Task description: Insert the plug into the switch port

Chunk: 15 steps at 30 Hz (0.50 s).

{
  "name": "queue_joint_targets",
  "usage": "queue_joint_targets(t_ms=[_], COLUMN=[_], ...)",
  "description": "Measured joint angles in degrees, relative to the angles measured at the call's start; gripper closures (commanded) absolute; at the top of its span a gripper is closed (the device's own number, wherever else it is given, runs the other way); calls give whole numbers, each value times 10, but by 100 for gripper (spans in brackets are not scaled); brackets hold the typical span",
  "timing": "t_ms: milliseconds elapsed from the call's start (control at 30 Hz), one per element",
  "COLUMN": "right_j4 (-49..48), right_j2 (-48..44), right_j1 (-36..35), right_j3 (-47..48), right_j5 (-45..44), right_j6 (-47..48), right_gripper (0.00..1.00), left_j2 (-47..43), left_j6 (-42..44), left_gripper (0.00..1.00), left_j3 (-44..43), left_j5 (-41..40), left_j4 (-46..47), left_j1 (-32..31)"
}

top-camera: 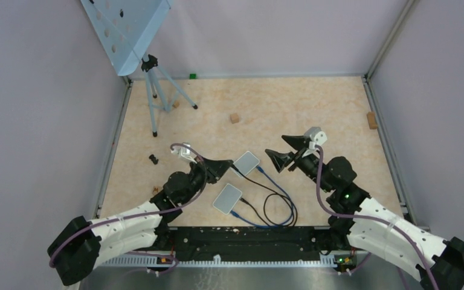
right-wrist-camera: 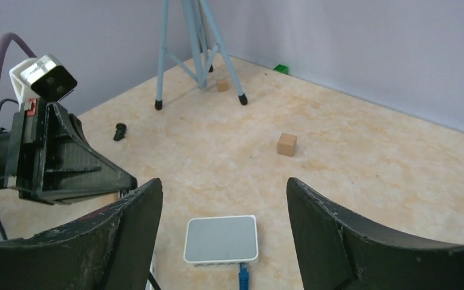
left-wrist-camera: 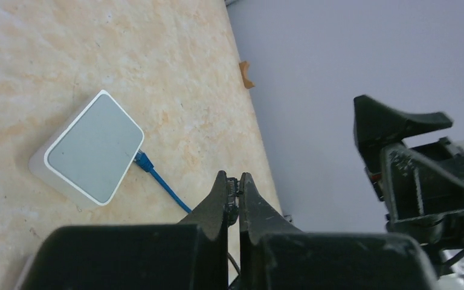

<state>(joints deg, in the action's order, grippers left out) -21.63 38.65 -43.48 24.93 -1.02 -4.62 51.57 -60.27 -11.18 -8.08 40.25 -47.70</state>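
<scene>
Two tools flank the switch (top-camera: 246, 162): left tool (left-wrist-camera: 234, 176) pinching the plug (left-wrist-camera: 239, 185), right tool (right-wrist-camera: 223, 182) spread open.

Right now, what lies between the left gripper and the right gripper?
The farther white switch, with a blue cable plugged in, lies between the left gripper and the right gripper; the top external view shows it.

We log a beige table (top-camera: 314, 109): centre, two switches (top-camera: 246, 162) (top-camera: 228, 198), looped cables (top-camera: 278, 208); upper left, tripod (top-camera: 155, 99); upper middle, wooden block (top-camera: 234, 118).
</scene>
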Motion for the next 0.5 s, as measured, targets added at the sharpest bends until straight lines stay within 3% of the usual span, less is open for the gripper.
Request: queue_joint_targets(t_ms=[67, 233, 367, 500], right_j4=[-20, -85, -119, -122], right_j2=[14, 92, 167, 249], right_j1=[0, -5, -44, -90], right_j3=[-11, -34, -26, 34], right_j5=[16, 79, 127, 158], right_j6=[-3, -10, 19, 58], right_gripper=[37, 38, 38, 47], left_j2=[-24, -95, -146, -174], left_j6=[-48, -159, -199, -210], left_gripper=[100, 100, 100, 100], left_j3=[12, 40, 43, 43], left_j5=[-19, -73, -112, -139], left_j4=[-11, -62, -125, -162], left_j1=[0, 0, 0, 0])
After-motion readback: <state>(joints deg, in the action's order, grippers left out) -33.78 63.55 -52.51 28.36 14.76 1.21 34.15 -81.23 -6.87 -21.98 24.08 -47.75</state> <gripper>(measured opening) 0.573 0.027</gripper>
